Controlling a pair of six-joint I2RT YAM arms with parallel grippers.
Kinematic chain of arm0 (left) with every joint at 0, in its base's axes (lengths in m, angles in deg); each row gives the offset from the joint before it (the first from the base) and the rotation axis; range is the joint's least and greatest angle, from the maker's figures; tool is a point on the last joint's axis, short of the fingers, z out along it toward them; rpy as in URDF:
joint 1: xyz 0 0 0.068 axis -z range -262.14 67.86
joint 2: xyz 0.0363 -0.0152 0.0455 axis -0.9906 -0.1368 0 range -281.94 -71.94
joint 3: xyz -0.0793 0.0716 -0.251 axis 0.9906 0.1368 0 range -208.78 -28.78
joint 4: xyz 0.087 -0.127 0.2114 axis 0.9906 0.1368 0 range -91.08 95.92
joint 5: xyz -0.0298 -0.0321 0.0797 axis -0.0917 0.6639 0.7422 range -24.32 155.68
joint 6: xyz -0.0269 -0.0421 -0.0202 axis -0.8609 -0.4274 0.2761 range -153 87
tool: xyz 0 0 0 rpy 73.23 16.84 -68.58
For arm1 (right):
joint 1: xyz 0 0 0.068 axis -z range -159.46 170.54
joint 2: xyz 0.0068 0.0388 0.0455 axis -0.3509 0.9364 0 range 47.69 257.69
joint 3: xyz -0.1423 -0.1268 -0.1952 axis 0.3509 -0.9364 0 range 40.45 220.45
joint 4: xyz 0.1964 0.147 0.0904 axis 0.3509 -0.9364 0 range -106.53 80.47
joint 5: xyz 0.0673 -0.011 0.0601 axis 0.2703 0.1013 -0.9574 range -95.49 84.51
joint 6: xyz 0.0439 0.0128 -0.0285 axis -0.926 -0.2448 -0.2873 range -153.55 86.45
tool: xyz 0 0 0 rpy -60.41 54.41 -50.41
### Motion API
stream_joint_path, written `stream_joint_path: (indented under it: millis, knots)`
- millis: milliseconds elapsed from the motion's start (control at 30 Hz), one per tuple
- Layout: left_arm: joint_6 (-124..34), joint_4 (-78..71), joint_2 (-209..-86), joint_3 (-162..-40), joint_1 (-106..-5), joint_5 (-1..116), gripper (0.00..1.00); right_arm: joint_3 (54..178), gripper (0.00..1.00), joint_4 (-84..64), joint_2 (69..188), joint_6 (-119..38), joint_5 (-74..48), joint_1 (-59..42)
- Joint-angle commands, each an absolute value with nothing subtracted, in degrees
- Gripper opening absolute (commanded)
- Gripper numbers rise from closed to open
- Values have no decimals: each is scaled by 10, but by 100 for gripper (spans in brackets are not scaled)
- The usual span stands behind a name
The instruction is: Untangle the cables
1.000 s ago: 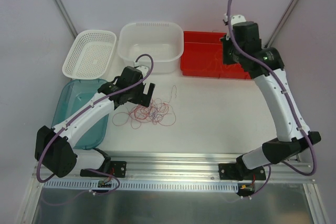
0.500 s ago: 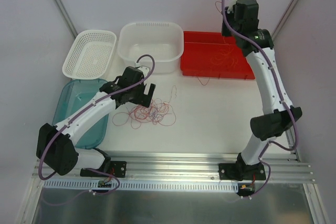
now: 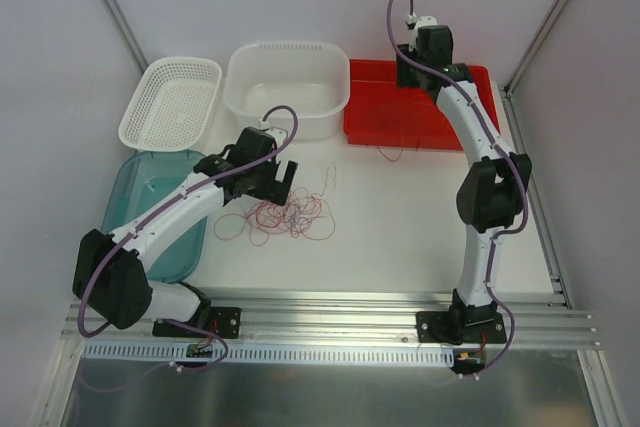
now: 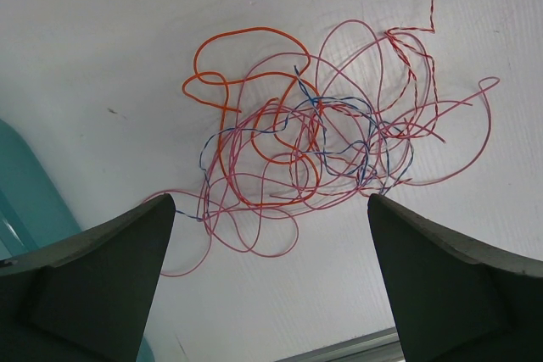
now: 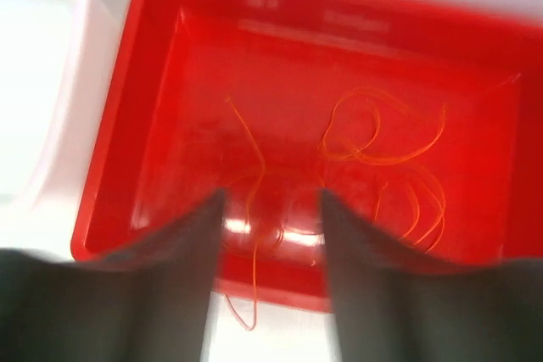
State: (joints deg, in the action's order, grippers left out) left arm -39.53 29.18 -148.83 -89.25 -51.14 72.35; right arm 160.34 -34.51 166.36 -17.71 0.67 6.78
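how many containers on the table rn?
4. Mesh basket at far left, white tub just right of it, red bin at far right, teal tray at near left, partly covered. None look hidden.

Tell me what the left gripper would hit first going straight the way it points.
The left gripper, jaws wide open, points down at the tangle of cables; it would likely meet those loops first, then the white table beneath. Height above them is hard to judge.
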Motion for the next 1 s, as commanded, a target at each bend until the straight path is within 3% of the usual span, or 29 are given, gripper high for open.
stream_joint_path:
  millis: [0, 100, 167, 500, 733, 967]
  knots:
    - [-387, 285, -1494, -892, -516, 724, 99, 1574, 58, -327, 1652, -197, -7, 69]
    - [-387, 285, -1494, -893, -516, 722, 99, 1522, 75, -328, 1615, -211, -14, 69]
    - [-388, 285, -1493, -893, -516, 721, 99, 1474, 77, -323, 1590, -229, -18, 69]
    - [-389, 286, -1487, -893, -516, 721, 99, 1197, 71, -204, 1436, -326, -87, 82]
    - [-387, 286, -1482, -892, -516, 724, 99, 1089, 67, -74, 1452, -356, -160, 113]
    - [-386, 287, -1486, -893, -516, 724, 99, 1086, 65, -16, 1507, -366, -186, 127]
